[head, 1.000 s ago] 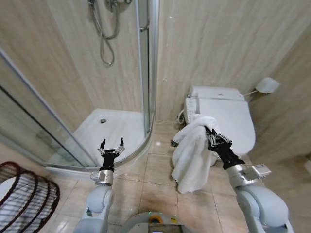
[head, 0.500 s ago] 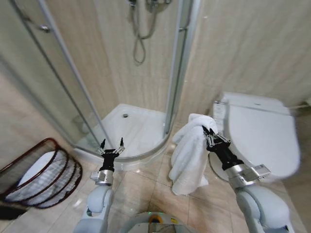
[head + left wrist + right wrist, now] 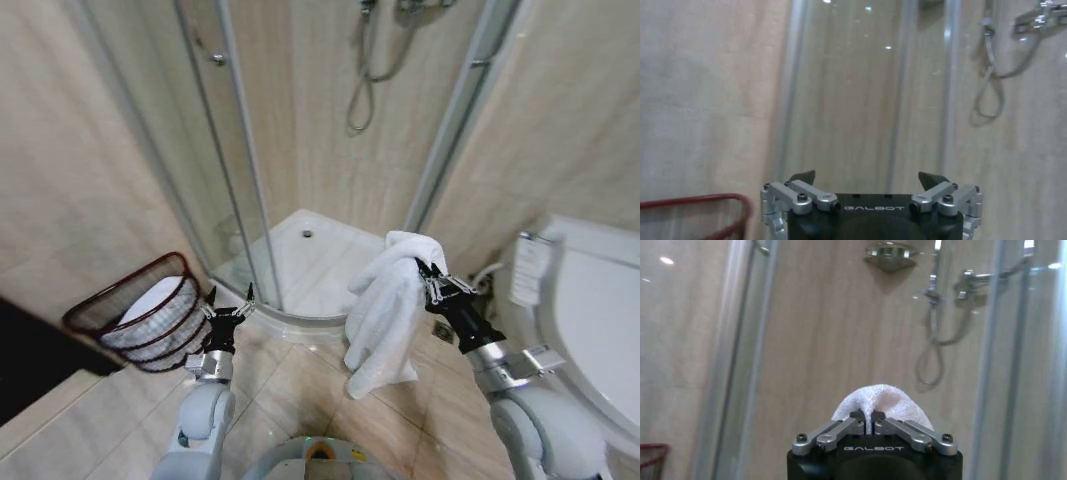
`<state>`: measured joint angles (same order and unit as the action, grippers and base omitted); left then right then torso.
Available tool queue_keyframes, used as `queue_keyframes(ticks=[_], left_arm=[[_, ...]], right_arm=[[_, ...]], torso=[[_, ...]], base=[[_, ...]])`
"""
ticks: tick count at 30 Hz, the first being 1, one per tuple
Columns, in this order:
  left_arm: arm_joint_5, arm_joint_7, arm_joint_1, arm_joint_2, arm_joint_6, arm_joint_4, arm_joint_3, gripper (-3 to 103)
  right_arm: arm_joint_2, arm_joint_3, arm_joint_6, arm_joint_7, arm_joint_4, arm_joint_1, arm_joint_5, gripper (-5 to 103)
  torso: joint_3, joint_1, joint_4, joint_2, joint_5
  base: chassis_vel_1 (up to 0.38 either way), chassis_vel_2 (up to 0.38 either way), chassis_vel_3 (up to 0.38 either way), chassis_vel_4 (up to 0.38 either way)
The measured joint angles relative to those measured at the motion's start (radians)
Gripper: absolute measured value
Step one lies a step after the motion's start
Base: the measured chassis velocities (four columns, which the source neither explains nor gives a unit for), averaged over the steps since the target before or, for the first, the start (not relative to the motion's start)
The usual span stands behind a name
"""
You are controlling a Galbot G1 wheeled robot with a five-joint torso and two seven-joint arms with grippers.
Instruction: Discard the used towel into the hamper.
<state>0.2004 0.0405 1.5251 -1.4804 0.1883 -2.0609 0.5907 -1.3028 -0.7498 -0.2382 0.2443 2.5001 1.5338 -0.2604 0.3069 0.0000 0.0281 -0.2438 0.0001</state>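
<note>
- carrying the towel (image 3: 385, 310) pinched in my right gripper (image 3: 430, 278); fingers clenched on its top fold, the rest hanging free below them.
- left gripper (image 3: 229, 298) spread wide, holding nothing, parked low.
- hamper (image 3: 150, 312) sits on the floor just beyond the left fingertips, well apart from the towel.
- i'd keep the towel high, clear the shower door (image 3: 235, 160) edge, release over the rim; open floor between.

Camera swung left: hamper (image 3: 140, 312) now fully in view at left; toilet (image 3: 590, 310) slid to right edge.
</note>
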Motion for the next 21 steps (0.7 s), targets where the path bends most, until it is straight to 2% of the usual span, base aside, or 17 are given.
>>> queue_keyframes(ticks=[21], left_arm=[[0.002,-0.003,0.000,0.006,0.009,0.006,0.005,100]], right_arm=[[-0.014,0.046,-0.002,0.033,0.001,0.000,0.040,3]], torso=[[0.000,0.000,0.0001,0.000,-0.0001]], base=[[0.119,0.121,0.130,0.117]])
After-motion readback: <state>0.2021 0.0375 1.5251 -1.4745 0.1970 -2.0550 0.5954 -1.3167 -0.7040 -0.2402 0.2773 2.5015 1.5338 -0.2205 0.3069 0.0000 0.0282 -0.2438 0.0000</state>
